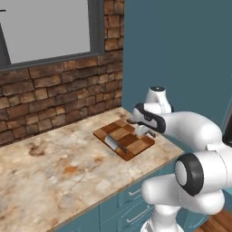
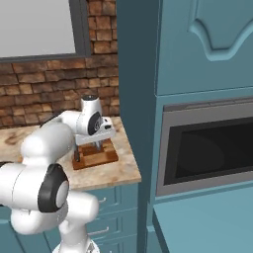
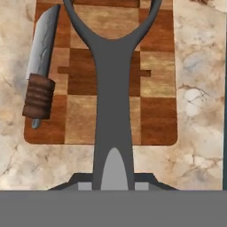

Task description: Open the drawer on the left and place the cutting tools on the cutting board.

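Marbled desk [image 1: 54, 167] carrying the checkered cutting board [image 1: 129, 146] in the left base view, knife [image 1: 115, 145] lying flat along it.

Hovering over the board's end in the right base view, gripper [image 2: 101, 145] seemingly readying a set-down.

Clamping the forked grey tool [image 3: 113, 84] in the hand view, fork pointing away down the board, roughly parallel to the knife.

Glossy white rounded arm [image 1: 190, 131], black joint rings, white domed wrist cap, grey tool [image 2: 101, 145] mount
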### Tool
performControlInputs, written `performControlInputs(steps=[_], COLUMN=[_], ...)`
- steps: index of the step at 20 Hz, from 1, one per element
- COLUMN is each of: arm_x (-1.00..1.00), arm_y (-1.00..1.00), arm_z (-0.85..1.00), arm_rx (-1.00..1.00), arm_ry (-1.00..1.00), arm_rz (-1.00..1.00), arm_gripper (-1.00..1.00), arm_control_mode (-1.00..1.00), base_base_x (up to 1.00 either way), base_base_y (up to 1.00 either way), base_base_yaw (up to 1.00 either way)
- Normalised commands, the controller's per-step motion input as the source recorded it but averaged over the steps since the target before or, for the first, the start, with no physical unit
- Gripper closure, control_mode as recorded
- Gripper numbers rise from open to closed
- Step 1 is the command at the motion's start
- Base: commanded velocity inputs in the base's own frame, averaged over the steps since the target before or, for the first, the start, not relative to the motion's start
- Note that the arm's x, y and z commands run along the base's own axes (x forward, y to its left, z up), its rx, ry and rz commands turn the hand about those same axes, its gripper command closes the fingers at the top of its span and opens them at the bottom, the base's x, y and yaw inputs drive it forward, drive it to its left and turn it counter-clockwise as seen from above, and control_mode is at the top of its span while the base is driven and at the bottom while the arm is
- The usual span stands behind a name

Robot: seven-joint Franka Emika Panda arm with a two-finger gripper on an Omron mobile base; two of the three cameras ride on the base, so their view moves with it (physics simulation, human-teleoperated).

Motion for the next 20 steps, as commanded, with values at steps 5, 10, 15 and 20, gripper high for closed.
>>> performControlInputs(steps=[5, 10, 15, 20], arm_x=[0.43, 0.51, 0.32, 0.0], arm_y=[0.17, 0.08, 0.0, 0.0], arm_z=[-0.51, -0.32, -0.47, -0.41], arm_rx=[0.0, 0.0, 0.0, 0.0], arm_ry=[0.01, 0.0, 0.01, 0.08], arm_rz=[0.0, -0.02, -0.01, 0.0], arm_gripper=[1.0, 1.0, 1.0, 1.0], arm_control_mode=[-1.0, -1.0, -1.0, -1.0], base_base_x=[0.0, 0.0, 0.0, 0.0], base_base_y=[0.0, 0.0, 0.0, 0.0], base_base_yaw=[0.0, 0.0, 0.0, 0.0])
